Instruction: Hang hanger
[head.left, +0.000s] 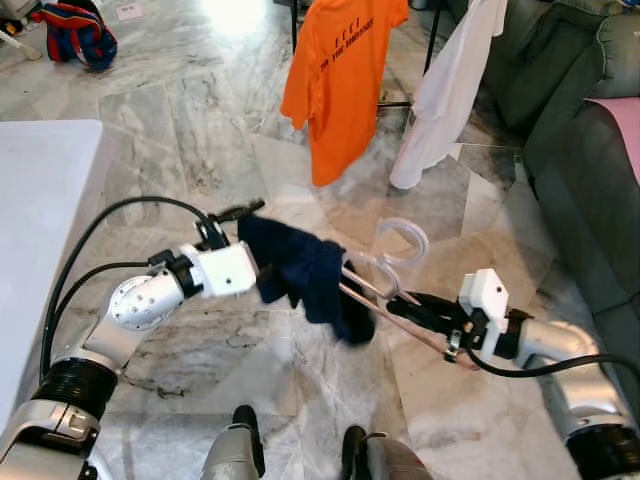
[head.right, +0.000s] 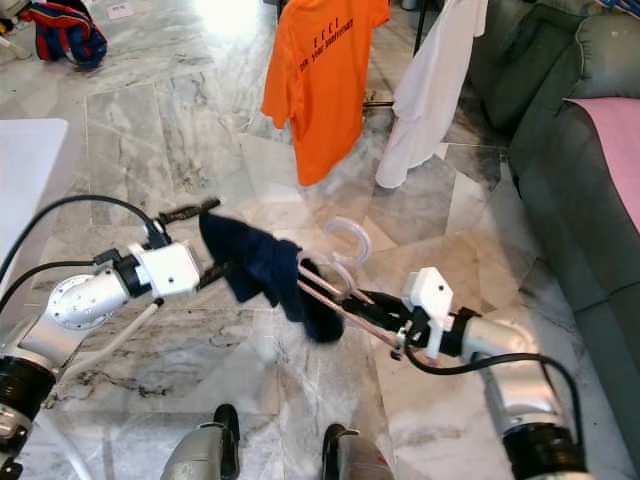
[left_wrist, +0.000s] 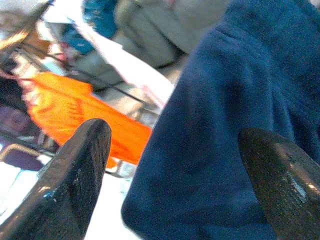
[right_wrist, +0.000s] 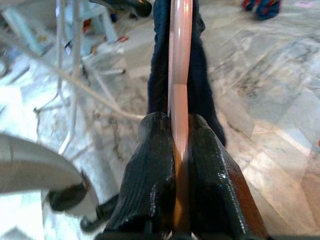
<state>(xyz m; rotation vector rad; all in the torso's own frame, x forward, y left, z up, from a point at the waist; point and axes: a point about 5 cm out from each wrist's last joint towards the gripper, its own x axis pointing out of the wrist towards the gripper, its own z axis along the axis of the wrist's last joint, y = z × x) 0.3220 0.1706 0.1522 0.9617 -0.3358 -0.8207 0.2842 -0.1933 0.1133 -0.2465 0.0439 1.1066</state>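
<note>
Fingers of the right gripper (right_wrist: 180, 165) are pinched on the pink hanger (right_wrist: 180, 60), which carries a navy garment (head.left: 305, 275) just ahead. Beyond it, the left gripper (left_wrist: 175, 170) is spread around the navy cloth. An orange T-shirt (head.left: 340, 80) and white shirt (head.left: 445, 95) are hung farther off.

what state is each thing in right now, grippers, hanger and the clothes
right gripper: shut on the pink plastic hanger, held above the floor
pink plastic hanger: gripped at one end, tilted, dark blue garment draped on it
dark blue garment: bunched on the hanger, hanging loose
left gripper: open, fingers either side of the garment
orange t-shirt: hung up
white shirt: hung up beside it
</note>
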